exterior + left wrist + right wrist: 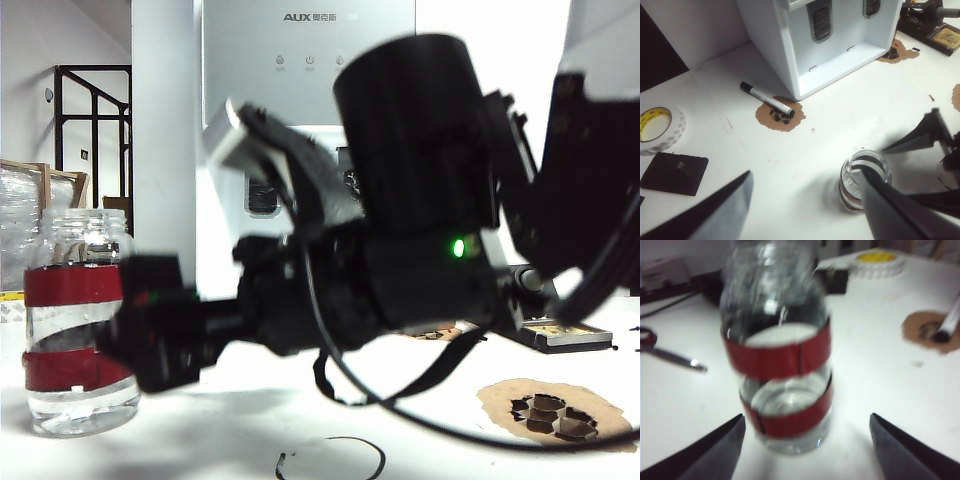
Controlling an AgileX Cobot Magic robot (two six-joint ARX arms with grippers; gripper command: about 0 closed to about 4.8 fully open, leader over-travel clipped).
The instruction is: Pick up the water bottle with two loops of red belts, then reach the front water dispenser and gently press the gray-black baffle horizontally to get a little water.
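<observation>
The water bottle [75, 340] is a clear jar with two red bands and a little water, standing upright on the white table at the left. My right gripper [150, 335] reaches across to it at band height. In the right wrist view the right gripper [805, 417] is open, with its fingertips [735, 422] flanking the base of the bottle [777, 355] without touching. My left gripper [805, 172] hangs open above the table, looking down on the bottle [854, 181]. The white water dispenser [310, 60] stands behind, and its gray-black baffle [821, 20] shows in the bay.
A marker pen [767, 100] lies beside the dispenser. A tape roll [657, 127] and a black pad [675, 172] sit further out. Scissors [670, 355] lie beside the bottle. A soldering stand [560, 335] and a brown patch with holes [550, 410] are at the right.
</observation>
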